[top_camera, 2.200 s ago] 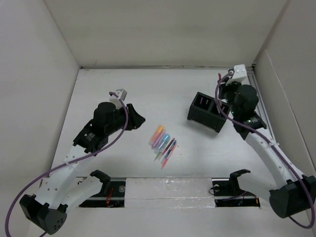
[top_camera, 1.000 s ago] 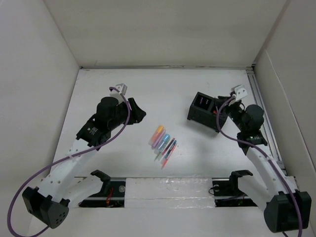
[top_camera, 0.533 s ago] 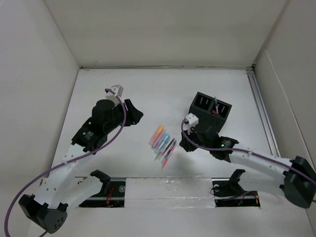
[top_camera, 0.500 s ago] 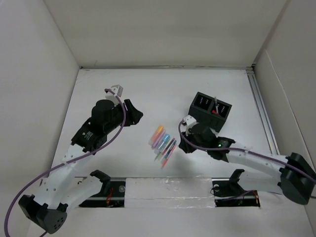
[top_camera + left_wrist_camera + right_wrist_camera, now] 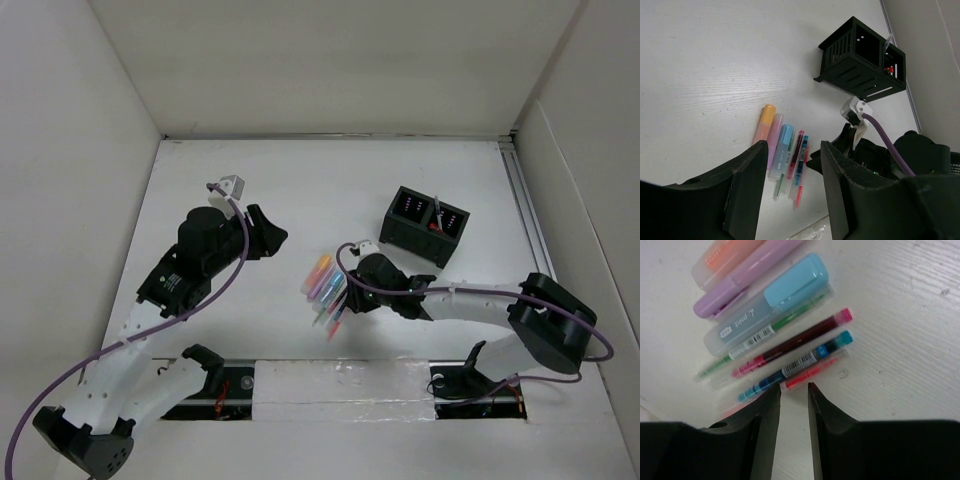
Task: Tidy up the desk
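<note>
Desk [image 5: 300, 180]: white, matte, walled by white panels; it carries everything below.
Box [image 5: 425, 227]: black, two compartments, upright, in the right half of the desk, about midway between the far and near edges, turned at a slant to them.
Box contents: the compartment nearer the right edge holds a pale pen and something red that is too small to tell; the other looks dark inside.
Row of pens: side by side in mid-desk, nearer the near edge than the far one, well apart from the box.
Order in the row: orange highlighter [image 5: 727, 260], purple highlighter [image 5: 747, 282], blue highlighter [image 5: 765, 305], green pen [image 5: 775, 325], dark red pen [image 5: 795, 342], blue pen [image 5: 800, 362], red pen [image 5: 810, 372].
Contact in the row: neighbours touch or nearly touch.
Right gripper [image 5: 794, 390]: low over the desk at the row's right side, fingers a little parted with bare desk showing in the gap, pinching nothing.
Red pen: its middle lies just at the mouth of that gap.
Left gripper [image 5: 792, 150]: raised over the left half of the desk, aimed at the row, fingers spread, nothing between them.
</note>
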